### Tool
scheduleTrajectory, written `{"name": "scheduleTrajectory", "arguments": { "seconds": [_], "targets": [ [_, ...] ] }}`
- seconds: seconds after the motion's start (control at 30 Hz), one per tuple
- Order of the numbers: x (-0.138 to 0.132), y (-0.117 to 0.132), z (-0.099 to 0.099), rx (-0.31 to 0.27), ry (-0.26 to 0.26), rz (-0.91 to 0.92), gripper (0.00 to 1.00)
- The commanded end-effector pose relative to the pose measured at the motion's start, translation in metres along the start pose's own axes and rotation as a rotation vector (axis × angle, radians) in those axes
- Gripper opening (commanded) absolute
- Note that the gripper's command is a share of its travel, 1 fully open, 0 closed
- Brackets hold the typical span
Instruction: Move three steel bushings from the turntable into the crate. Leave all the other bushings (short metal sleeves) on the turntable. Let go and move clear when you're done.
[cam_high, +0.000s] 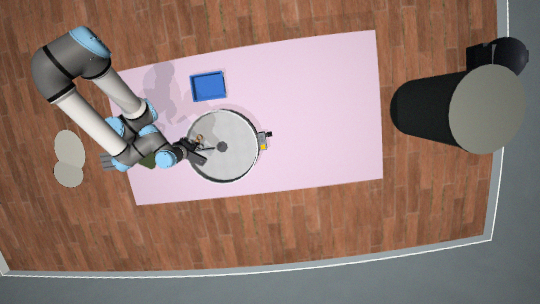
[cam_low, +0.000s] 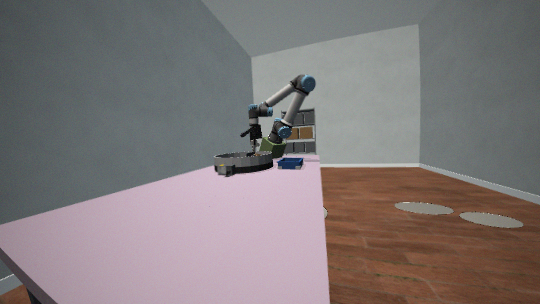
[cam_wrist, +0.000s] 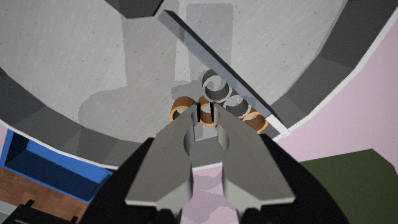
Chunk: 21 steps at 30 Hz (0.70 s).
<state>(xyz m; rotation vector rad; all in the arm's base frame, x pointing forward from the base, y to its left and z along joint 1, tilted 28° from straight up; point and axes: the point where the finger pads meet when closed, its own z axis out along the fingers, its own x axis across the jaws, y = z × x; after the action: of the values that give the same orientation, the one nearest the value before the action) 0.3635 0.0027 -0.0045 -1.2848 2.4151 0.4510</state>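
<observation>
The round grey turntable (cam_high: 235, 172) (cam_low: 240, 163) (cam_wrist: 65, 55) stands on the pink table beside the blue crate (cam_high: 207, 86) (cam_low: 290, 162) (cam_wrist: 45, 165). In the wrist view a cluster of bushings rests against a straight grey bar (cam_wrist: 210, 55) on the turntable. The cluster holds grey steel bushings (cam_wrist: 217, 88) (cam_wrist: 236, 105) and brass-coloured ones (cam_wrist: 182, 107) (cam_wrist: 255, 120). My gripper (cam_high: 202, 148) (cam_low: 255, 146) (cam_wrist: 205, 103) hangs just over the cluster with its fingers nearly together. A brass bushing (cam_wrist: 207, 102) shows right past the fingertips. I see nothing held.
A small dark box with a yellow mark (cam_high: 263, 141) sits on the turntable's right rim. The arm's green base (cam_wrist: 345, 180) stands at the table's left edge. A large black cylinder (cam_high: 450, 107) stands on the floor to the right, off the table.
</observation>
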Motion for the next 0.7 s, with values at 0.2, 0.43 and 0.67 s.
{"name": "scheduleTrajectory", "arguments": {
  "seconds": [0.2, 0.43, 0.67],
  "targets": [
    [0.000, 0.000, 0.016, 0.001, 0.000, 0.000, 0.06],
    [0.000, 0.000, 0.018, 0.001, 0.000, 0.000, 0.06],
    [0.000, 0.000, 0.018, 0.001, 0.000, 0.000, 0.06]
  ]
}}
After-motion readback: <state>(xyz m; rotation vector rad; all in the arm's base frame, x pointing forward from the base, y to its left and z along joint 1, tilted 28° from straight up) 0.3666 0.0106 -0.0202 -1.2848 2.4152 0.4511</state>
